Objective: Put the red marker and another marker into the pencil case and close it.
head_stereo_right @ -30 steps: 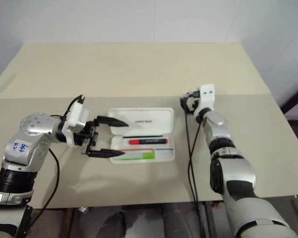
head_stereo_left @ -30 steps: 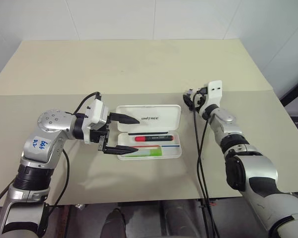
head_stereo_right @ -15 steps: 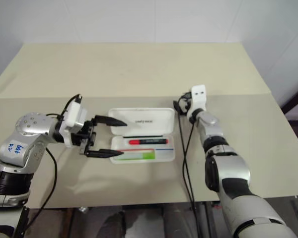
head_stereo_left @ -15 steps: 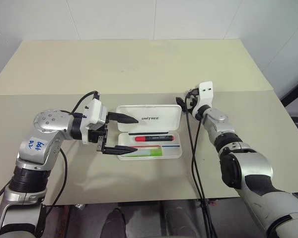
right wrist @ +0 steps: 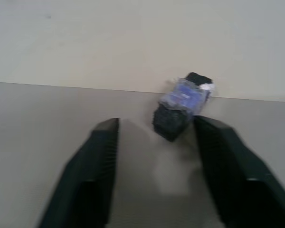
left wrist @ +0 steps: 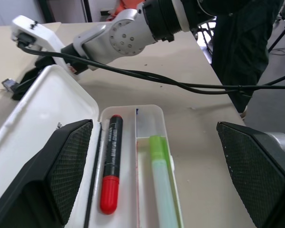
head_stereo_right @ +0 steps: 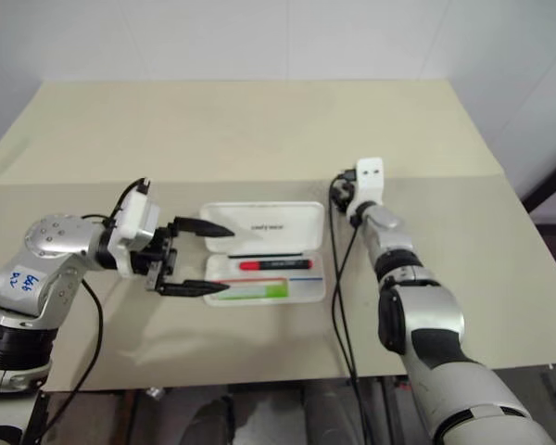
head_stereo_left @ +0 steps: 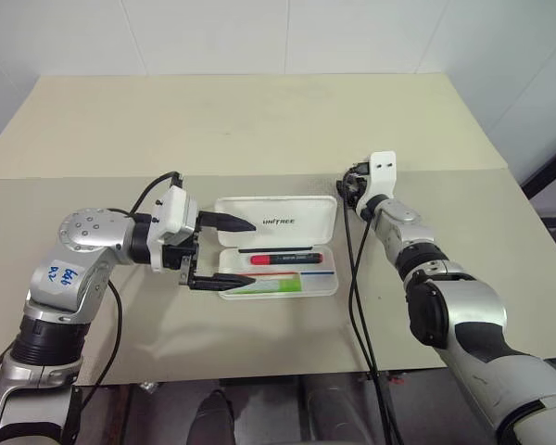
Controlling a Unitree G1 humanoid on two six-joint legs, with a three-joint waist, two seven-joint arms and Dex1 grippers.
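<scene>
Since the earlier frame the right gripper (right wrist: 154, 156) has shifted a little toward the middle of the head picture and its jaws have narrowed, though a clear gap remains between the fingers (right wrist: 97, 166) with nothing held. It sits right of centre in the left eye view, just beside the top right corner of the pencil case (head_stereo_left: 324, 206), and the wrist view shows a small dark lump (right wrist: 178, 107) with a bluish top lying just past the fingertips.

Both markers are already stowed. The red marker (left wrist: 111, 166) lies in the tray's rear channel, red cap toward the left gripper, and the green highlighter (left wrist: 160, 175) lies in the front channel. Closing the lid looks like the last step, after the small lump at the right gripper is picked up.

At centre left of the picture, the left gripper (head_stereo_left: 224, 250) points level across the table toward the right, jaws released wide, one finger (head_stereo_left: 230, 222) over the open lid and the other along the tray's front edge.

Next, I judge, the right gripper must grasp the small lump, and only then can the lid be swung over on its hinge and pressed shut. The left fingers straddle the case, so they need to clear the tray first.
</scene>
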